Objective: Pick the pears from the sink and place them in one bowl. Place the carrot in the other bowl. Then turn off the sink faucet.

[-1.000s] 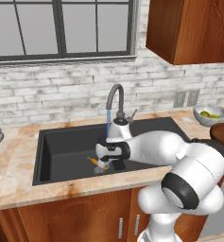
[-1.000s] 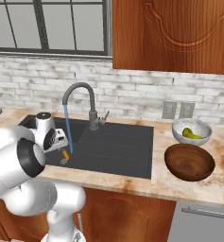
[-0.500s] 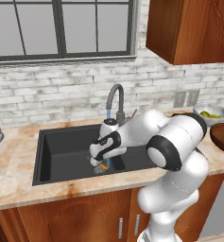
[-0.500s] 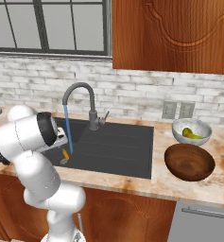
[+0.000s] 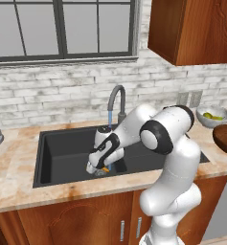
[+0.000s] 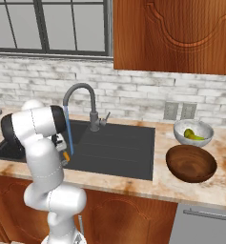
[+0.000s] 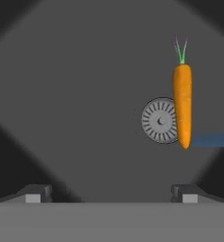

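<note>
With the gripper [image 7: 111,193] spread wide and empty above the sink [image 7: 75,94] floor, the carrot [image 7: 182,106], lying beside the drain [image 7: 159,120], is probably light, stiff and wet-slick, so it is best taken across its thick middle.

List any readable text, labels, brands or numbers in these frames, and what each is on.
None. No words, numbers or signs show on anything in any view.
The sink faucet, the grey bowl, the wooden bowl and the upper cabinet carry no markings.
The carrot and drain in the hand view are plain too.
</note>
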